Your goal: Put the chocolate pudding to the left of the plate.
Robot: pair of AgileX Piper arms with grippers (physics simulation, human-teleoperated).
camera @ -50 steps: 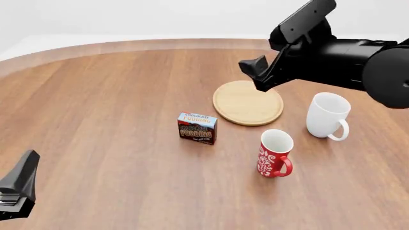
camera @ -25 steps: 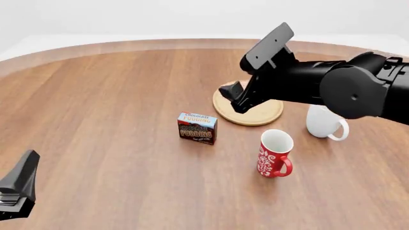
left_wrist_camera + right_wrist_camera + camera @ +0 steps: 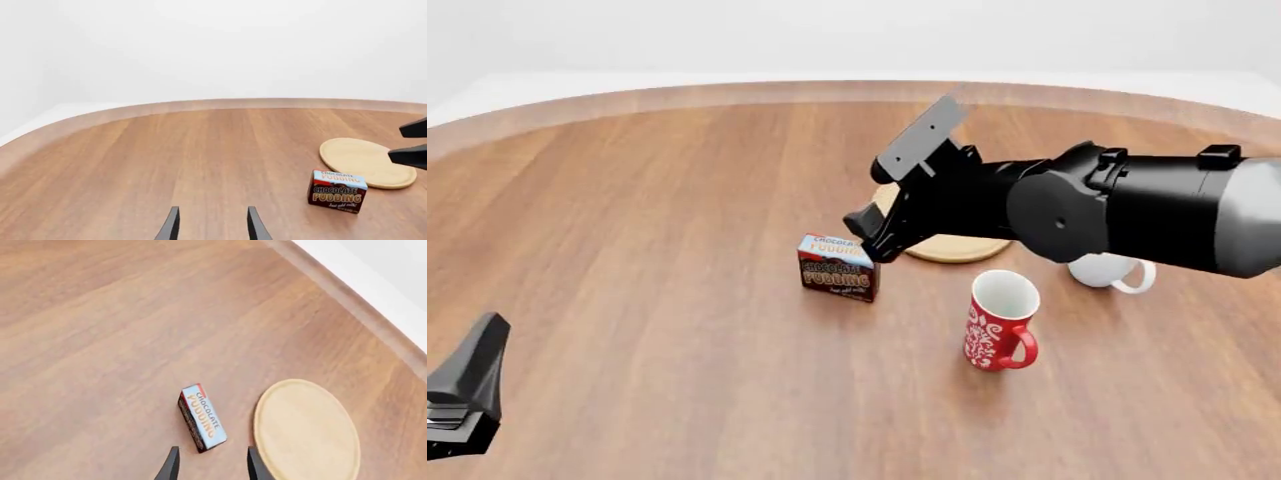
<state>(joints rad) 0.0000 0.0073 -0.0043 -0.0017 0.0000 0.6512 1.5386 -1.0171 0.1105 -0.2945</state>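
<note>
Standing upright on the wooden table (image 3: 641, 250), the chocolate pudding (image 3: 838, 268) sits just to the left of the plate (image 3: 961, 248) in the front view, a little nearer the camera than the plate's middle, with a narrow strip of bare wood between carton and rim. The right gripper (image 3: 874, 232) hangs over the carton's far right corner, and the right wrist view shows its two fingertips (image 3: 171, 465) parted with nothing between them, the carton's light blue top lying just ahead of them. To grasp well, the gripper would likely need to centre over that blue top and line its fingers across the carton's thin dimension, since the gap looks wide enough for that side but perhaps not for the long one. A straight descent seems wise, as the carton is narrow and could tip if one finger touches first. The plate's rim lies close on one side, so the finger nearest it has little room. A red patterned mug (image 3: 1001, 320) and a white mug (image 3: 1110, 270) stand to the right, clear of the approach. The left gripper (image 3: 212, 227) waits low at the near left, its jaws apart and holding nothing.
</note>
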